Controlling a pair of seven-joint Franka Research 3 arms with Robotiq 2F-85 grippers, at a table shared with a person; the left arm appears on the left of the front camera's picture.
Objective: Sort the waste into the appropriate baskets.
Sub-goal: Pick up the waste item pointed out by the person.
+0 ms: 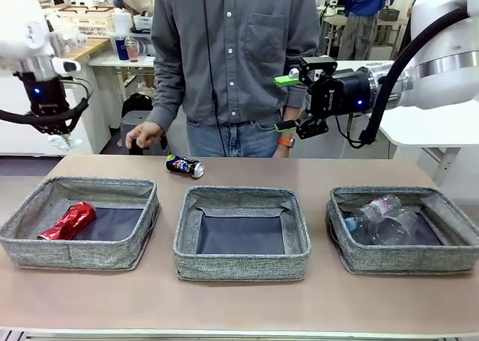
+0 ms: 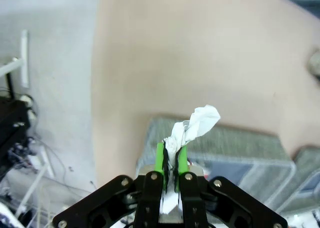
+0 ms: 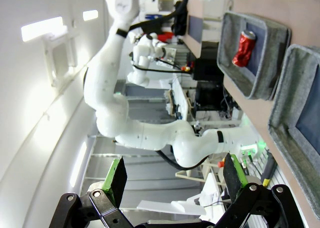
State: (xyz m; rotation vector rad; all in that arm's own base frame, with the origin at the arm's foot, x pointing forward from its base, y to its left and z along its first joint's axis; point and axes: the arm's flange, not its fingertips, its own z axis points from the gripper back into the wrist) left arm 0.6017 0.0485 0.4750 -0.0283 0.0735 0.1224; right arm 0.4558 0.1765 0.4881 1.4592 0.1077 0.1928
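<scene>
1. A tan table point(image 1: 247, 303) is spanning the foreground.
2. Beyond the table's far left corner, a wooden workbench point(image 1: 93, 51) is carrying white boxes point(image 1: 86, 23).
3. Beyond the table's far right corner, a white desk point(image 1: 426, 124) is standing.
4. Left of the table, pale grey floor point(image 2: 50, 63) is showing, with cables point(image 2: 30, 153) lying on it.
5. High above the table, light panels point(image 3: 42, 30) are glowing.

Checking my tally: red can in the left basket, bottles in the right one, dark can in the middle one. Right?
No. The front view shows the dark can on the table beyond the middle basket, not in it. The red can is in the left basket, the bottles in the right basket.
</scene>
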